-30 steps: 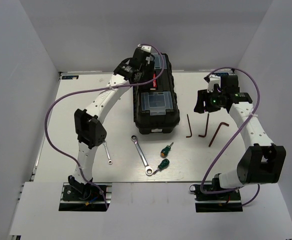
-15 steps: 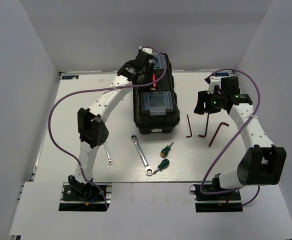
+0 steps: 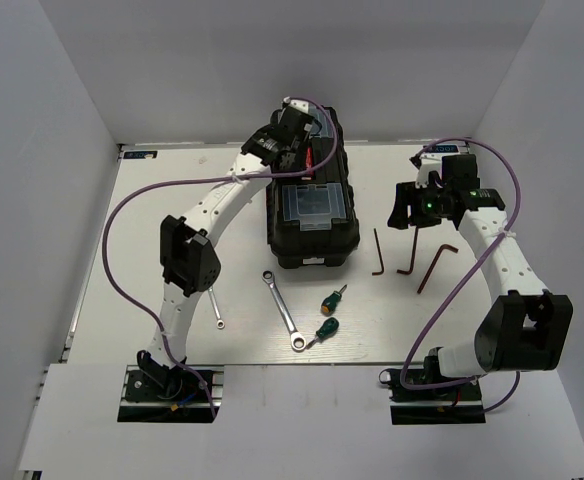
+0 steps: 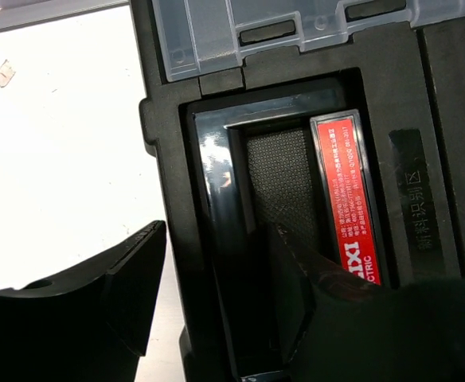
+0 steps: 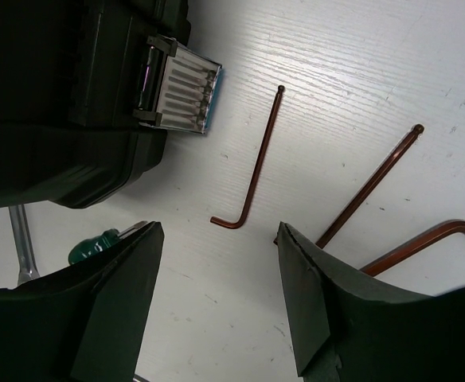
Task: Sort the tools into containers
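The black toolbox [image 3: 312, 205] stands closed at the table's middle back, with two clear-lidded organisers [image 3: 313, 200] and a red-marked handle [image 4: 348, 207]. My left gripper [image 3: 290, 135] is open above the lid's far part. In the left wrist view [image 4: 216, 294] one finger hangs by the box's side and the other over the handle recess. My right gripper [image 3: 407, 210] is open and empty above three hex keys [image 3: 377, 250] [image 5: 252, 171]. The longer wrench [image 3: 284, 310], the short wrench [image 3: 213, 305] and two green screwdrivers [image 3: 334, 297] [image 3: 325, 330] lie in front of the toolbox.
White walls enclose the table on three sides. The toolbox's front latch [image 5: 177, 87] and a green screwdriver handle [image 5: 93, 245] show in the right wrist view. Purple cables loop from both arms.
My left gripper has come down a little over the toolbox lid. The right arm and the tools have not moved.
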`<state>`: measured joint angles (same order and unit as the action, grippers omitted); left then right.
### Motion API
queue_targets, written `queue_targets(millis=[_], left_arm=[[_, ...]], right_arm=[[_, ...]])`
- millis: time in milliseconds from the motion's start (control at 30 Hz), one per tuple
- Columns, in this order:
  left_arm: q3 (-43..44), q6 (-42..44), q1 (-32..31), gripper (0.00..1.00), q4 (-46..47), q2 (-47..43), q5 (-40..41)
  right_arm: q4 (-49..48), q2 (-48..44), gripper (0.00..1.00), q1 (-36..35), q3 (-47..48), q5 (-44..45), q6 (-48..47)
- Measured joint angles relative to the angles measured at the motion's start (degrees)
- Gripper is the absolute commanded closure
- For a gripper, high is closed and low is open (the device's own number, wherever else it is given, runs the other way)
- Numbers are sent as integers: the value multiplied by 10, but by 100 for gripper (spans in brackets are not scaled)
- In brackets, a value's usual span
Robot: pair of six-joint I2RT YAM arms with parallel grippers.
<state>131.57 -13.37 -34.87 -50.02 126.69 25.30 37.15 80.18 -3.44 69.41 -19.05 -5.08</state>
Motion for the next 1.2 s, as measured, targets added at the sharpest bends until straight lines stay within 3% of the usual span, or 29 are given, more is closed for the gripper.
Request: queue_targets(millis=[167, 367, 533, 967, 1200], left_arm=[[-7, -8, -7, 62, 9, 0, 25], [-7, -5, -10, 62, 11, 0, 37], [-7, 5, -14, 70, 12, 0, 51], [1, 57, -40, 70, 15, 1, 113], [6, 69, -53, 76, 14, 1, 139]], right_arm=[[-2, -1, 34, 1, -3, 1, 2], [-3, -3, 34, 1, -10, 0, 4], [-8, -7, 34, 2, -10, 0, 5], [-12, -7, 34, 4, -10, -2, 11], [-13, -11, 34, 4, -16, -2, 14]])
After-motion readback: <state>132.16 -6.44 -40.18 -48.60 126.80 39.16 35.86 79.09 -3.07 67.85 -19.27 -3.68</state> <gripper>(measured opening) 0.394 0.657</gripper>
